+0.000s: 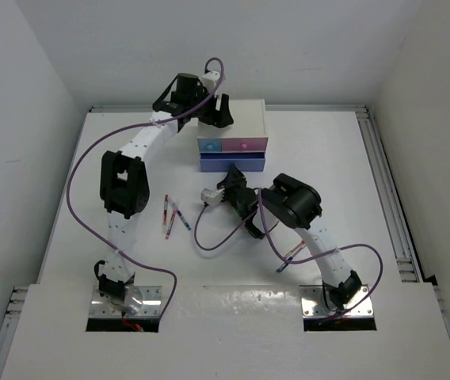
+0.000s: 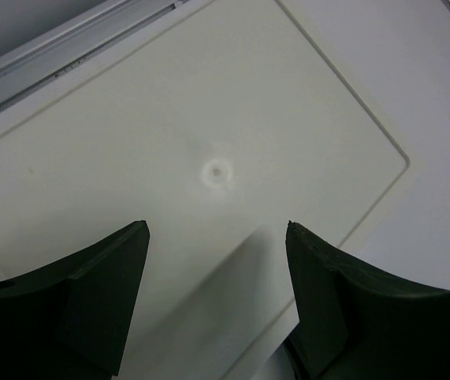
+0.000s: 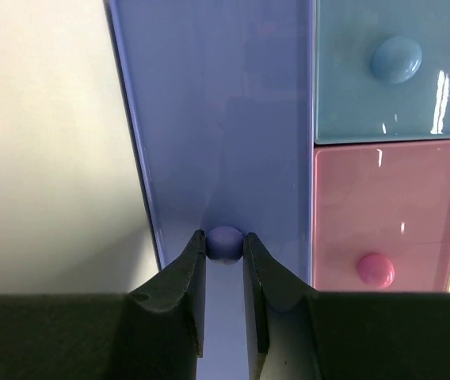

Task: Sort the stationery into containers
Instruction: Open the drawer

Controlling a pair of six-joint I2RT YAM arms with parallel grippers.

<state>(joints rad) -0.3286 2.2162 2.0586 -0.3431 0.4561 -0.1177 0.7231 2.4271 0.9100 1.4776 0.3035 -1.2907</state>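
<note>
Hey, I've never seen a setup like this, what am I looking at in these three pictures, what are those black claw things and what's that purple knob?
Two robot arms are bolted to a white table. The overhead picture shows both; the other two come from cameras on their wrists. The black claws are grippers. The left gripper hangs open over the top of a small white cabinet. The right gripper has closed on the knob of the wide periwinkle drawer, below the light-blue drawer and pink drawer. Thin pens lie on the table; another pen lies by the right arm.
</note>
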